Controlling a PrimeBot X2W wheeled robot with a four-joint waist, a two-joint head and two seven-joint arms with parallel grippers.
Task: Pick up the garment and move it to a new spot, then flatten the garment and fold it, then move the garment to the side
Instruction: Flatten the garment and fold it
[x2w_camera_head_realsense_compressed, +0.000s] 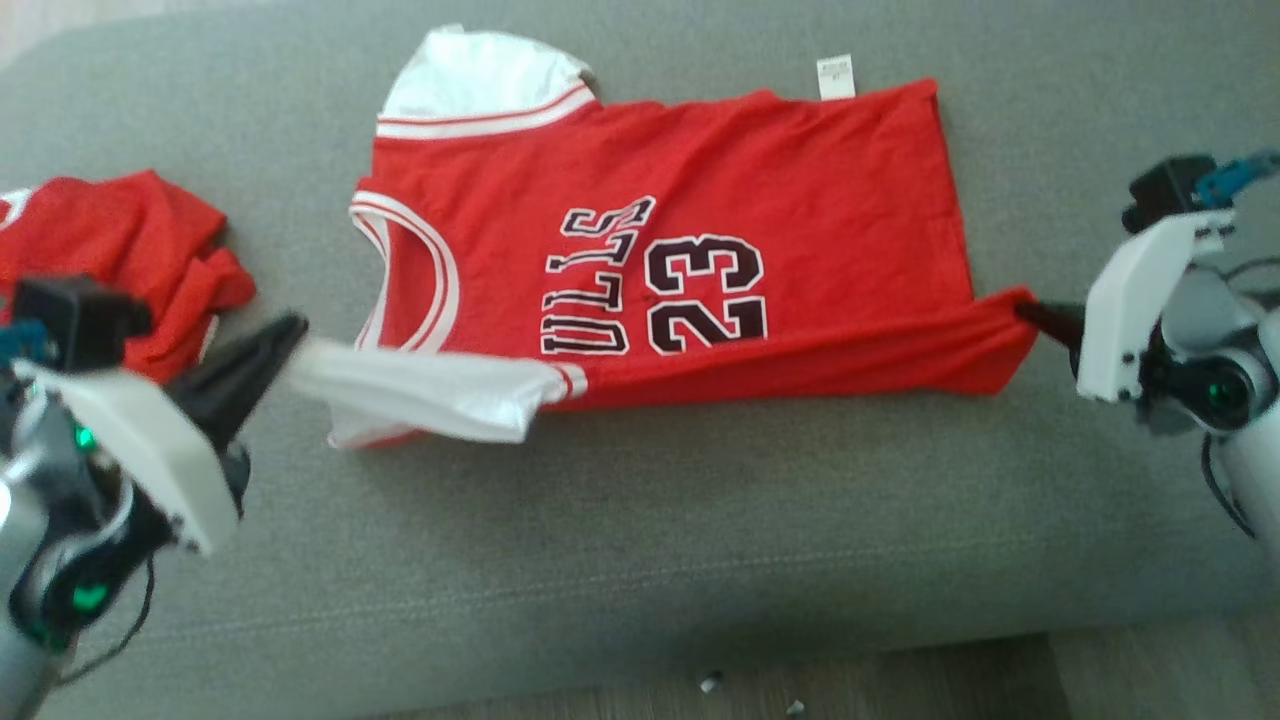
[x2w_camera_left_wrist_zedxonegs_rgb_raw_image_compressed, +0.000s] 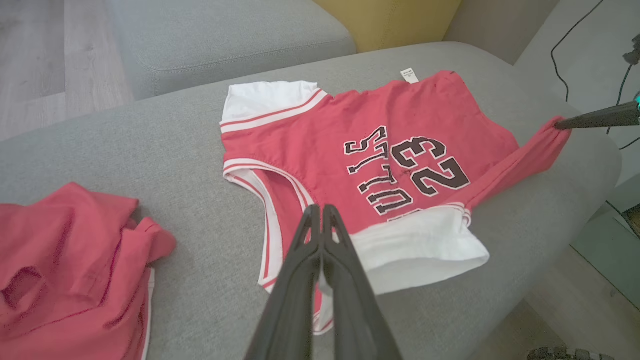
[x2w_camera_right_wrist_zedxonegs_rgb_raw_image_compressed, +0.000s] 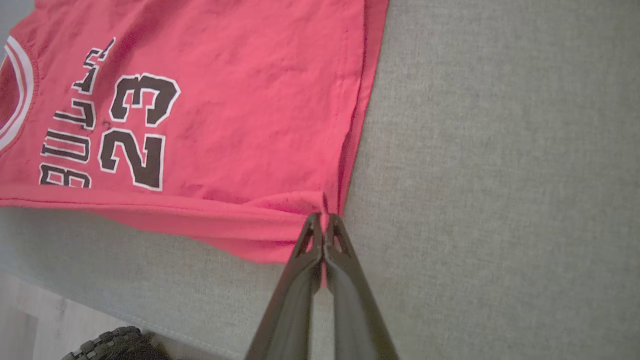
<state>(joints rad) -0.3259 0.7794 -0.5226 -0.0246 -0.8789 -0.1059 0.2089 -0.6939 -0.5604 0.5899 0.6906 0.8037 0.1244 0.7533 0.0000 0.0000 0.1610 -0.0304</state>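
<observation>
Left pincer (x2w_camera_head_realsense_compressed: 290, 335) clamped on white sleeve (x2w_camera_head_realsense_compressed: 430, 395), right pincer (x2w_camera_head_realsense_compressed: 1030, 312) clamped on hem corner (x2w_camera_head_realsense_compressed: 1005, 345), so garment (x2w_camera_head_realsense_compressed: 800, 190) lies stretched between them on grey cushion (x2w_camera_head_realsense_compressed: 640, 530), near edge taut, likely for folding.

Head cam top-down on whole jersey (x2w_camera_head_realsense_compressed: 800, 170); wrist cams oblique from collar end and close at hem, all sharing its number.
</observation>
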